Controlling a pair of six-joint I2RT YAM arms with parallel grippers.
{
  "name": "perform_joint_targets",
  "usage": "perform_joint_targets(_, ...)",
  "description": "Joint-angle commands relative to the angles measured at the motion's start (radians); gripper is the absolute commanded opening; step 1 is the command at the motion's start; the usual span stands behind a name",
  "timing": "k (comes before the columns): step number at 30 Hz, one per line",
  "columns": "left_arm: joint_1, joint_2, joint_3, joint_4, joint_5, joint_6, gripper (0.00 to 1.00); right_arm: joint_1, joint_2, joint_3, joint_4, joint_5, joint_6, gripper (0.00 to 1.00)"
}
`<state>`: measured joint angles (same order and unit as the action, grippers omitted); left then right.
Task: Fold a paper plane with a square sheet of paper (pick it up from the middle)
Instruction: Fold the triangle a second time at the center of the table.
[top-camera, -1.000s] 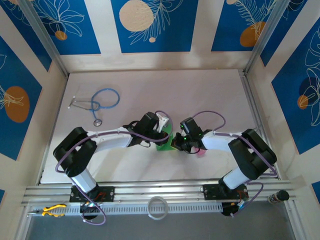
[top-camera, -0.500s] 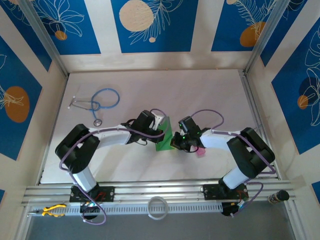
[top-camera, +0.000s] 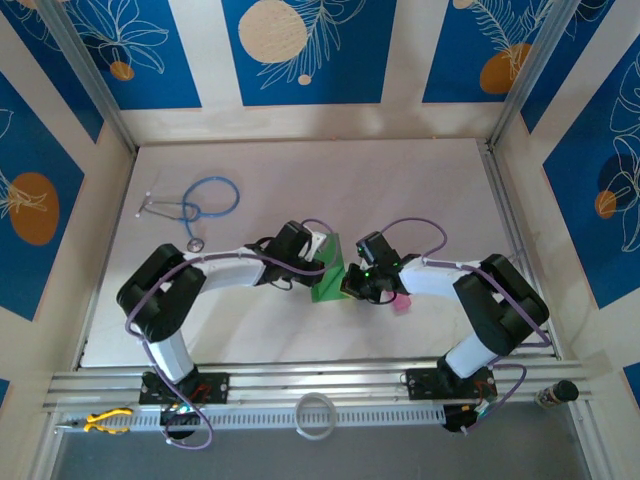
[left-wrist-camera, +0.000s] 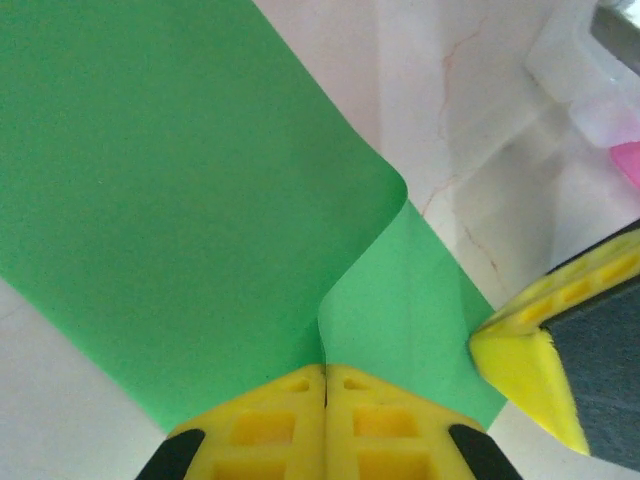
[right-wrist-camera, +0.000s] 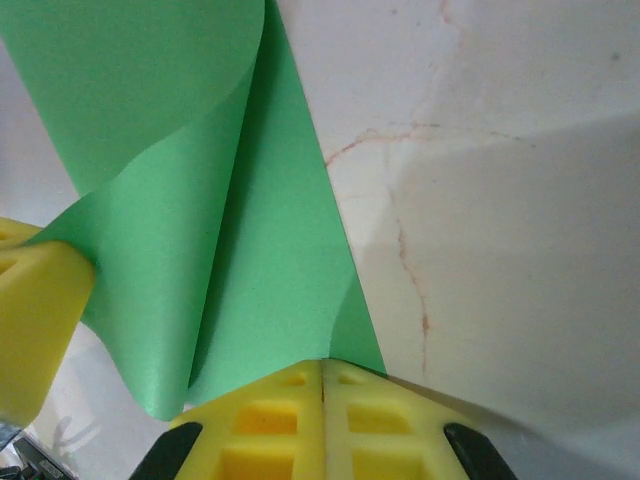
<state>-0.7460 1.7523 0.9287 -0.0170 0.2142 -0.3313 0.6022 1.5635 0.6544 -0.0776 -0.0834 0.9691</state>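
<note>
I have the square sheet of paper (top-camera: 328, 274) at the centre of the top view, between both arms over the table (top-camera: 400, 190). My left gripper (left-wrist-camera: 325, 372) is pressed together on one edge of the sheet, and my right gripper (right-wrist-camera: 322, 366) pinches another. The sheet curls over itself; it seems bent rather than creased, though I can't be sure. A stethoscope (top-camera: 205, 205) lies at upper left.
</note>
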Motion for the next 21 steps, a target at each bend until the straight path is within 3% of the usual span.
perform_joint_targets(1, 0.013, 0.009, 0.031, -0.037, -0.036, 0.038, 0.0, -0.001, 0.033, -0.006, -0.094, 0.05, -0.021, 0.0)
perform_joint_targets(21, 0.012, 0.042, 0.077, -0.081, -0.1, 0.083, 0.02, 0.0, 0.038, 0.002, -0.102, 0.049, -0.026, 0.0)
